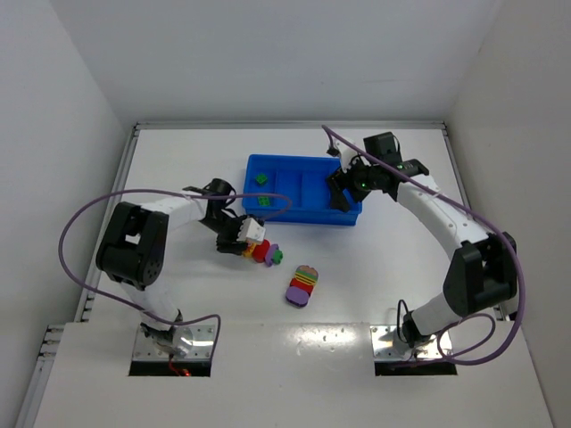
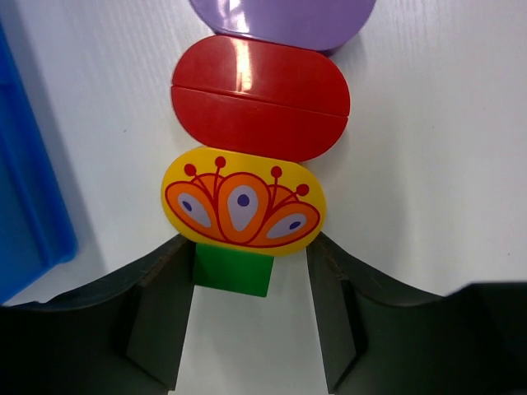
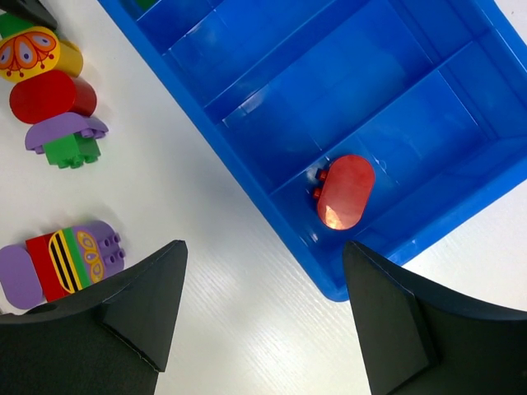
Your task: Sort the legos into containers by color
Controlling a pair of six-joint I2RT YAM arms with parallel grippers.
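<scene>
1. Legos in two multicoloured clumps lie on the white counter [image 1: 393, 259], below the blue tray [image 1: 303, 218] in the top view; the first clump [image 1: 261, 252] sits left of centre; the second clump [image 1: 302, 285] lies lower and to its right, apart from it.
2. Left claw [image 1: 243, 237] is at the upper-left end of the first clump; in the left wrist view its fingers [image 2: 160, 321] stand partly open on either side of a green brick [image 2: 233, 272] at the bottom centre of the frame; a strip of counter shows between the brick and the right-hand finger, so the brick is not clamped; whether the left-hand finger touches it I cannot tell.
3. Above the green brick in that view come a yellow patterned piece [image 2: 243, 208], a red oval [image 2: 259, 107] and a purple piece [image 2: 280, 20] cut off by the top edge, each touching the next; the tray's wall shows at the left edge.
4. Right claw [image 1: 343, 193] hangs over the right end of the tray; its jaws are spread wide and hold nothing.
5. Red lego [image 3: 344, 192] lies alone in the tray's end compartment, right of centre in the right wrist view, close to the compartment's lower wall.
6. Green legos [image 1: 261, 179] lie in the leftmost compartment in the top view.
7. Second clump, at the lower left of the right wrist view, shows purple ends, a red piece and a yellow piece with black stripes.
</scene>
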